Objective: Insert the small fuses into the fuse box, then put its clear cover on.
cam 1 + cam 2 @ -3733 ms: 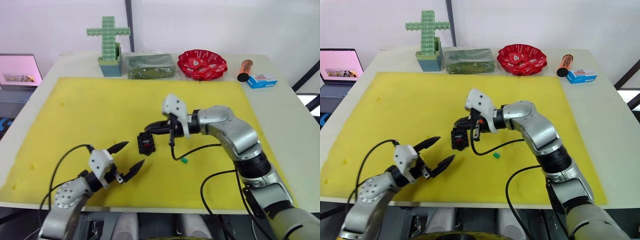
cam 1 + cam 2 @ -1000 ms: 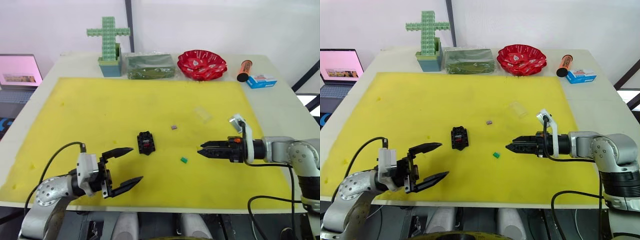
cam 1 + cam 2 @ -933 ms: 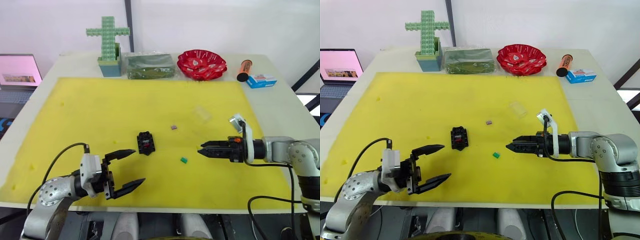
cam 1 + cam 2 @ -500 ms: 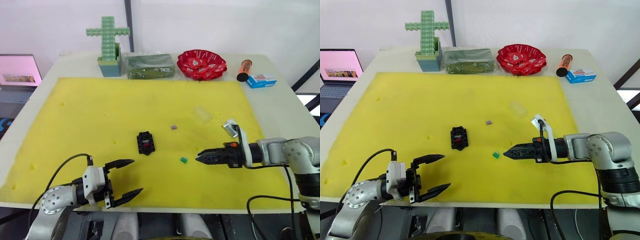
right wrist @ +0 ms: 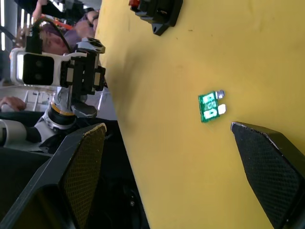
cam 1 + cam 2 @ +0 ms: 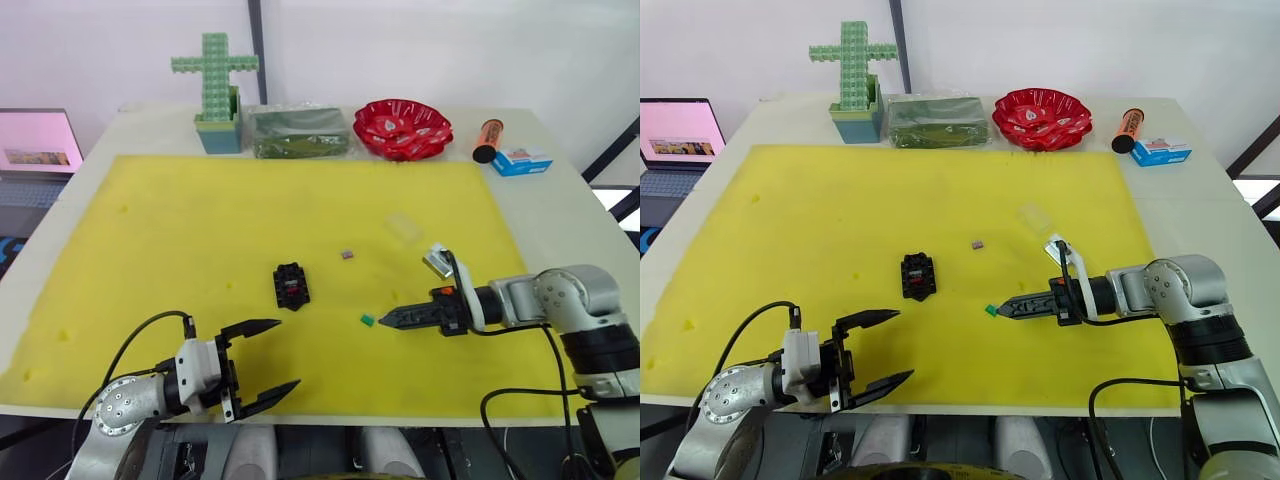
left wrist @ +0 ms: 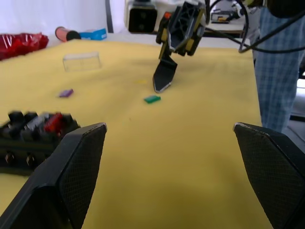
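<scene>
Tiny green blocky plastic fuse (image 6: 367, 320) lying on yellow foam mat (image 6: 180, 220), toward mat's near edge, just ahead of right gripper (image 6: 384, 320) tips. Right gripper spread open, empty, nearer arm. Left gripper (image 6: 265, 360) open, hovering at near edge.

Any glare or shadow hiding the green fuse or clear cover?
Right wrist view: green fuse has bright glints on it, no shadow over it. Left eye view: clear cover faint against the mat, no glare. Left wrist view: its outline reads plainly.
</scene>
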Robot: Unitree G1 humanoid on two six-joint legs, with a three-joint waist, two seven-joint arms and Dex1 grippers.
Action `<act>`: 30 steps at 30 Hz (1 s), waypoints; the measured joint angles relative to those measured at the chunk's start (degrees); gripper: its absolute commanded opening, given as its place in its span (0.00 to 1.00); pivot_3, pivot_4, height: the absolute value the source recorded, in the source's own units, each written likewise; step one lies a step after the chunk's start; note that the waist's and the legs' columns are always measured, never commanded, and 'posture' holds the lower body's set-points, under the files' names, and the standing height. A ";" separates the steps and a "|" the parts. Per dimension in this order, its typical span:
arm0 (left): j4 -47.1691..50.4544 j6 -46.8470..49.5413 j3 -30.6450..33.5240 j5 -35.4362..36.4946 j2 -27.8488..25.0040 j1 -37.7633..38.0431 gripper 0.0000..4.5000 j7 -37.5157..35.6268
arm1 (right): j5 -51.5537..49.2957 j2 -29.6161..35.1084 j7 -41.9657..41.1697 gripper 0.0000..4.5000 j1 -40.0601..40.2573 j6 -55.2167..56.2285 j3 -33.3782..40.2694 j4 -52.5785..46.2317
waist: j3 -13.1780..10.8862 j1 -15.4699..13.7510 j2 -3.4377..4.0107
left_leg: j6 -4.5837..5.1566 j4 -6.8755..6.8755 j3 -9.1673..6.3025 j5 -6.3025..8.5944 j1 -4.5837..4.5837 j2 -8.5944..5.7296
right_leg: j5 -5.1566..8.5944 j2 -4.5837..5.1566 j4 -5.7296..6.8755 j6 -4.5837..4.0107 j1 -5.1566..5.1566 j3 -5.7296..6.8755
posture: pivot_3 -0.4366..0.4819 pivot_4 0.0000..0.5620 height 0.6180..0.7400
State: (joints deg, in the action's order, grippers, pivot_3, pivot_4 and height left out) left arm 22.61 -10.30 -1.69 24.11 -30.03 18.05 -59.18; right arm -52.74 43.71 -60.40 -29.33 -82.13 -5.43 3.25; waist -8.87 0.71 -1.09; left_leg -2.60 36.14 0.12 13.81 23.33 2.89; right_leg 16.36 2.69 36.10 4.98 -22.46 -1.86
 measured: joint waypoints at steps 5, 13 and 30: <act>2.60 2.90 -1.19 -0.32 -0.57 -1.19 1.00 2.29 | 0.86 -1.75 -0.13 1.00 -1.41 0.06 -1.02 1.87 | 0.00 0.01 0.00 | 0.00 0.00 -0.02 0.00 0.00 0.00 | -0.01 -0.03 0.01 0.02 0.00 0.00 | 0.48 0.27 1.00; 3.48 5.34 -1.19 -0.16 -1.09 -2.29 1.00 3.79 | 1.92 -1.76 -1.07 1.00 -1.78 -0.05 -1.52 2.58 | 0.00 -0.01 0.00 | 0.00 0.01 -0.03 0.00 0.00 -0.01 | -0.01 -0.03 0.01 0.02 0.02 0.00 | 0.48 0.27 1.00; 4.45 5.60 -2.04 -0.26 -1.29 -1.39 1.00 3.85 | 4.93 -2.74 -4.77 1.00 -7.30 -1.25 -6.87 8.23 | 0.03 0.22 -0.03 | 0.00 -0.01 -0.03 0.00 -0.03 0.01 | 0.00 -0.05 0.02 0.01 0.01 0.00 | 0.48 0.27 1.00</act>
State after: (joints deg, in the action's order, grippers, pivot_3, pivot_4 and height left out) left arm 27.07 -4.70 -3.73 23.85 -31.32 16.65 -55.32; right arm -47.81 40.97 -65.16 -36.63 -83.39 -12.30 11.47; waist -8.84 0.93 -1.12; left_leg -2.60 36.13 0.08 13.81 23.30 2.90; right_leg 16.36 2.64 36.12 4.99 -22.44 -1.86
